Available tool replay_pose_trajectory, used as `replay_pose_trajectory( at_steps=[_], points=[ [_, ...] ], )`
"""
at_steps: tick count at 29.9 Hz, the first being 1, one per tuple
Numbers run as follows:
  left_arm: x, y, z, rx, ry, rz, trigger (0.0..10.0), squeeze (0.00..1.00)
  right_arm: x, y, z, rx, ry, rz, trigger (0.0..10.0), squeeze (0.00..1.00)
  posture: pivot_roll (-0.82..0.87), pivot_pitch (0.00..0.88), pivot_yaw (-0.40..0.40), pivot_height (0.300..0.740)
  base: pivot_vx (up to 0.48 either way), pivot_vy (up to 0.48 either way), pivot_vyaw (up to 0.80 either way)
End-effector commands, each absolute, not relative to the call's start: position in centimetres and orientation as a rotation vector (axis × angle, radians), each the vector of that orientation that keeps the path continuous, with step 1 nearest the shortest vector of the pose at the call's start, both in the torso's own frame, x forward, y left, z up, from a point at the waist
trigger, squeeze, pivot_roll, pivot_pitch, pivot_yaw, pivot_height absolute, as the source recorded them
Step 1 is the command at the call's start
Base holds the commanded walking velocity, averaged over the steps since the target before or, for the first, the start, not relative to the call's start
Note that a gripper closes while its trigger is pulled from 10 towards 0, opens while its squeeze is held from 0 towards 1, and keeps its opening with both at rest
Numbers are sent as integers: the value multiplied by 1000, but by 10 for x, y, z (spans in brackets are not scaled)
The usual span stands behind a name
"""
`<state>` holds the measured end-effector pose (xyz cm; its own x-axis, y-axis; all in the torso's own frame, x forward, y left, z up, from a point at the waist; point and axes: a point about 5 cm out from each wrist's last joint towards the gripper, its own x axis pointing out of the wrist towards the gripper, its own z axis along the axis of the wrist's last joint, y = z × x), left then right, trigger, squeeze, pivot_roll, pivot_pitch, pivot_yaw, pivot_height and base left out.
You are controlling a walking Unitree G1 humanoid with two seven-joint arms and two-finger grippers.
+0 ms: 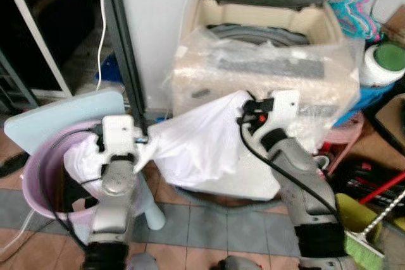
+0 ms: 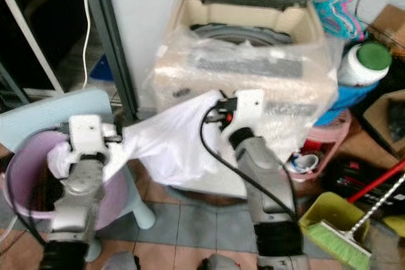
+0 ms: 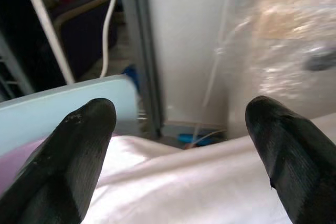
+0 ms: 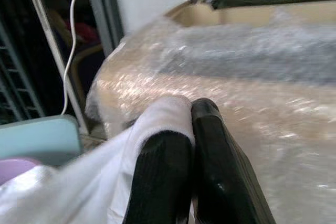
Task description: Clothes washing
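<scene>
White garment hangs stretched between both arms, in front of the top-loading washing machine, whose lid is up and drum open. Right gripper is pinched tight on one corner of the cloth, up near the machine's plastic-wrapped front edge. Left gripper is spread wide, cloth lying between its fingers and not clamped, just over the pink laundry basket. Garment's long axis runs from the basket up to the right gripper. The right arm is nearer the drum, which lies up and behind, so the lift probably goes that way.
</scene>
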<state>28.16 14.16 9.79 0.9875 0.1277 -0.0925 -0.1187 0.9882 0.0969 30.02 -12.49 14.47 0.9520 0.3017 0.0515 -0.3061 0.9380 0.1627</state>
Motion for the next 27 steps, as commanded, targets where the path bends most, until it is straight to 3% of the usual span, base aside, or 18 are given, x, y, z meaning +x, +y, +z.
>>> replay_pose_trajectory(
  at_steps=[1,13,22,27],
  points=[
    [282,150,96,102,106,150,10000,0,303,-122,155,166,-75,312,10000,0,-34,0,-33,740,0,-480,0],
    [278,156,106,60,64,194,10000,0,310,-124,161,117,-97,329,10000,0,-25,0,-48,740,0,-61,0],
    [272,165,103,32,66,219,10000,0,313,-107,179,11,-183,436,10000,0,-18,0,-46,740,0,0,0],
    [270,169,101,22,80,236,10000,0,316,-106,182,-44,-209,470,10000,0,-14,0,-39,740,365,0,0]
  ],
)
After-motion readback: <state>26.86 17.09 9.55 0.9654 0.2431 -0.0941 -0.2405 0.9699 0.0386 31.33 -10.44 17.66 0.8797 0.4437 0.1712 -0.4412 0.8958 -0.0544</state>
